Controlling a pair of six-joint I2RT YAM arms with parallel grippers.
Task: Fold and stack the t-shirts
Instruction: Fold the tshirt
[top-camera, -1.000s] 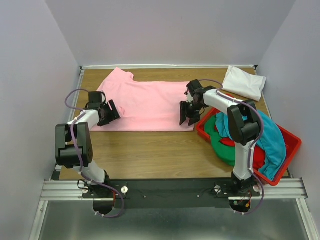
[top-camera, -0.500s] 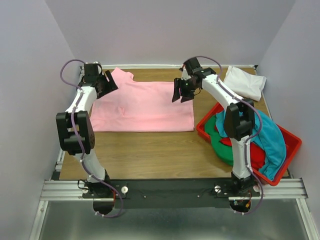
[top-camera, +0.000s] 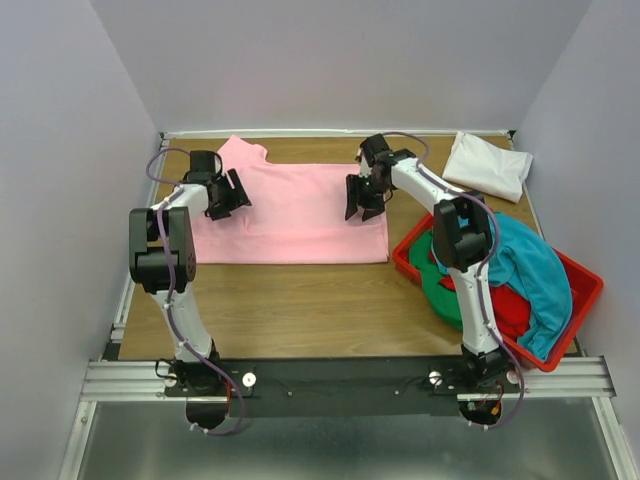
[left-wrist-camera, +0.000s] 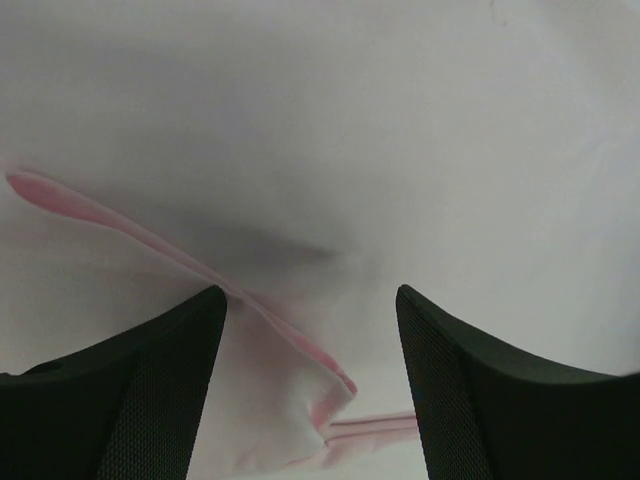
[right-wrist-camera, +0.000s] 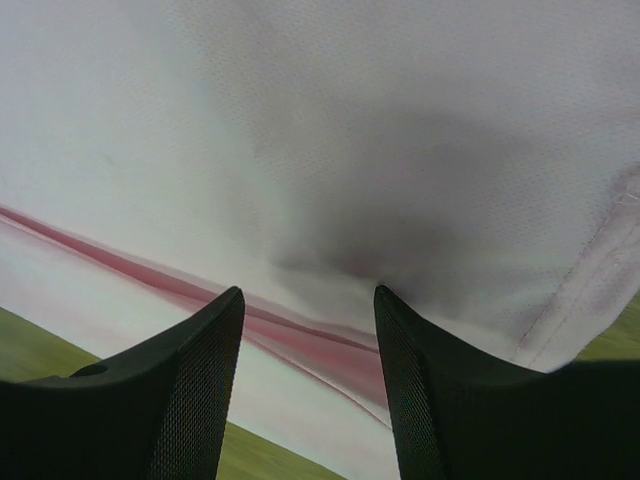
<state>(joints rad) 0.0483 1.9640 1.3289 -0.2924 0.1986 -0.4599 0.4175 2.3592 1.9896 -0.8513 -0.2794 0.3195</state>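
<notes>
Pink shirt (top-camera: 290, 215) lies flat left of the bin (top-camera: 402, 255). 2 grippers hover over it, jaws wide: right gripper (top-camera: 360, 203) at the end nearest the bin, left gripper (top-camera: 228, 197) at the far end.

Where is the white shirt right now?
In the top view, the white t-shirt lies folded in the far right corner of the table, just beyond the red bin.
</notes>
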